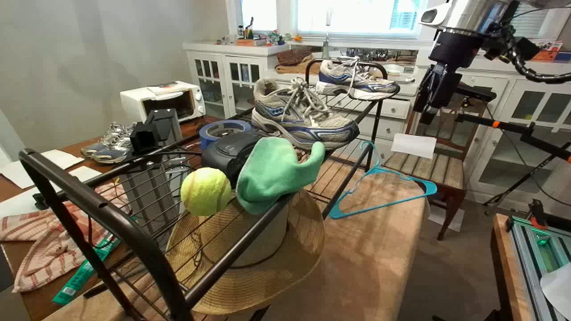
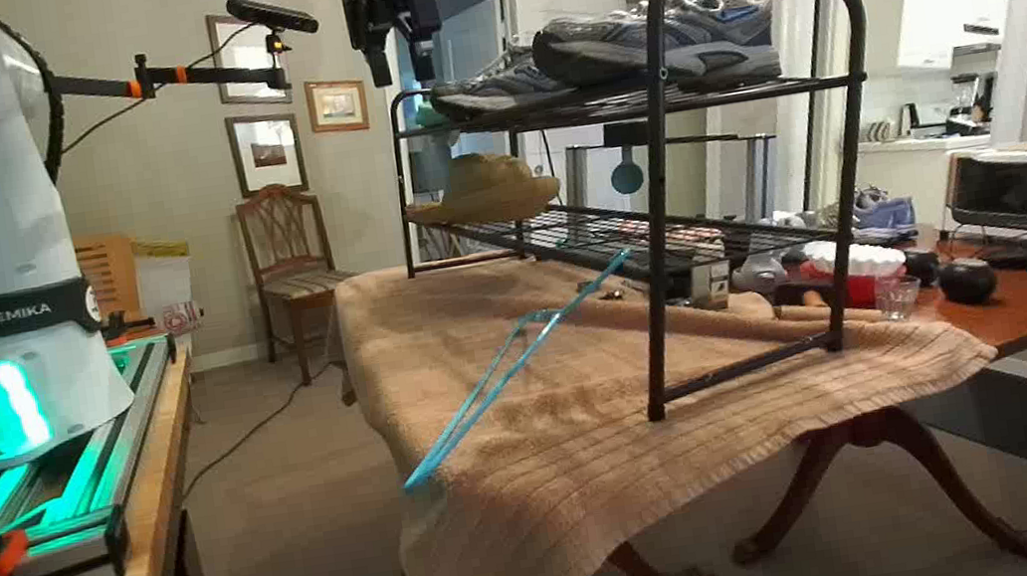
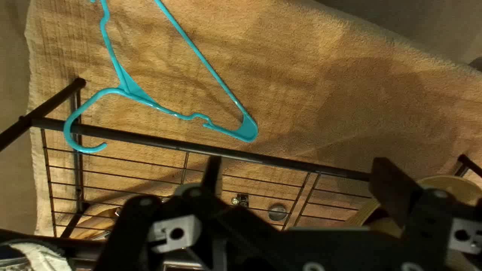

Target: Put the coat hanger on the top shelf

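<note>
Hovering empty, fingers (image 3: 393,188) wide apart, the gripper (image 3: 295,169) is probably needing to shift toward the wrist view's ten o'clock, where, apparently against the rack (image 3: 241,154), the hanger (image 3: 131,86) is slanting, and to straddle it squarely before pinching.

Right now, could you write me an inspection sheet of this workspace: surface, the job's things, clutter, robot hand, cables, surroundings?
Surface: tan towel-like cloth, its border hanging down.
Job's things: turquoise triangular plastic hanger, apparently tilted over the cloth, not yet on the top shelf of the black metal rack; in the wrist view its hooked end overlaps the lower tier, contact unclear.
Clutter: on the top shelf, grey-and-blue shoes, a yellow-green felt tennis ball and a mint-green rounded object; on the lower tier, a woven straw-coloured hat.
Hand: black two-fingered hand, open, holding nothing.
Cables: ribbed black hose, looping in an exterior view.
Surroundings: white toaster oven and brown wooden chair.
</note>
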Motion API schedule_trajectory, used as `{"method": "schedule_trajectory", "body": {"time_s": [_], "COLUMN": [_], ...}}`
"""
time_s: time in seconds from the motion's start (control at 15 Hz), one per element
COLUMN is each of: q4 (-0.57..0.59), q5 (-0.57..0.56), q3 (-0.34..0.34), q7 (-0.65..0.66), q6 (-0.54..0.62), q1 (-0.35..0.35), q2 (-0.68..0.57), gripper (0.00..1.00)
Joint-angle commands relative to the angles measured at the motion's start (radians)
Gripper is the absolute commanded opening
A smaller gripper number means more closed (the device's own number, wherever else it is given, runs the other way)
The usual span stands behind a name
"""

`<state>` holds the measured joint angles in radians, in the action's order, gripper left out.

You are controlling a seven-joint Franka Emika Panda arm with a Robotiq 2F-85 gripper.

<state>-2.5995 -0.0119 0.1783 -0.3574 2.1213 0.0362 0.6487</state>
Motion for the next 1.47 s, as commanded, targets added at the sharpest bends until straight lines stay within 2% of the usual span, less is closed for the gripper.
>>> {"method": "schedule_trajectory", "body": {"time_s": [0.0,0.4,0.8,0.87,0.93,1.07,1.4], "q4": [0.002,-0.039,-0.169,-0.192,-0.142,-0.16,-0.161], "q5": [0.005,-0.016,-0.039,-0.053,-0.063,-0.075,-0.03], "q3": [-0.007,0.019,0.114,0.133,0.153,0.194,0.272], "q7": [-0.004,-0.093,-0.246,-0.274,-0.298,-0.352,-0.477], "q6": [-0.003,0.087,0.296,0.351,0.38,0.47,0.612], "q1": [-0.008,-0.006,-0.025,-0.04,-0.048,-0.067,-0.077], "q2": [-0.001,0.01,-0.025,-0.044,-0.113,-0.157,-0.305], "gripper": [1.0,1.0,1.0,1.0,1.0,1.0,1.0]}}
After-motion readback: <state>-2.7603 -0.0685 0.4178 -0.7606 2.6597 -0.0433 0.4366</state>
